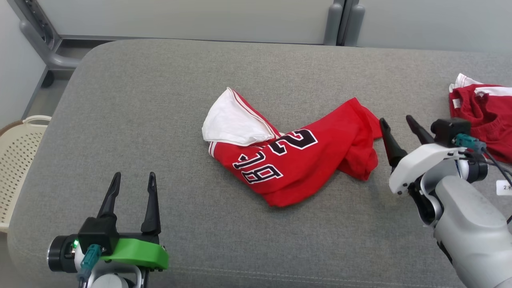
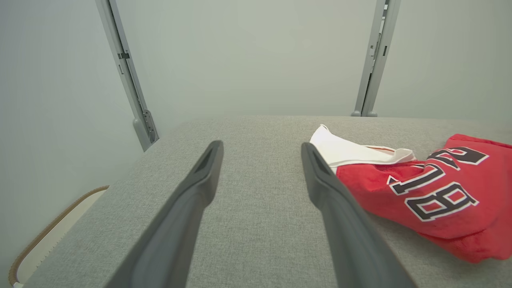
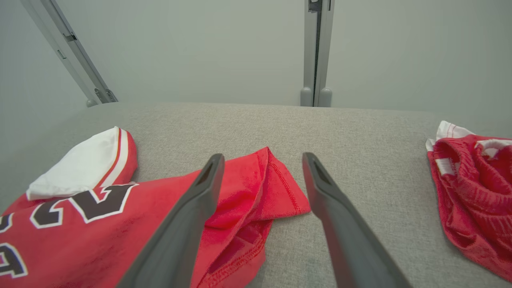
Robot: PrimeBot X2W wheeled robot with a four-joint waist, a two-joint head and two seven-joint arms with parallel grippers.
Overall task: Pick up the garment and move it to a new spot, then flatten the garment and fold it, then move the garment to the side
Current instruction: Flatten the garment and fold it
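Garment (image 1: 296, 160), a red jersey, lies crumpled mid table (image 1: 160, 100). Soft, light, will sag when lifted. My right tool (image 1: 395, 119) is open just beside its right hem. Left tool (image 1: 134, 175) is open, well apart. Best pinch: hem edge.

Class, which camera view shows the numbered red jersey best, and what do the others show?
The head view: the whole crumpled jersey lies in frame, seen from above. The left wrist view shows its white part and numbers, cut off at right; the right wrist view shows its red hem end, cut off at left.
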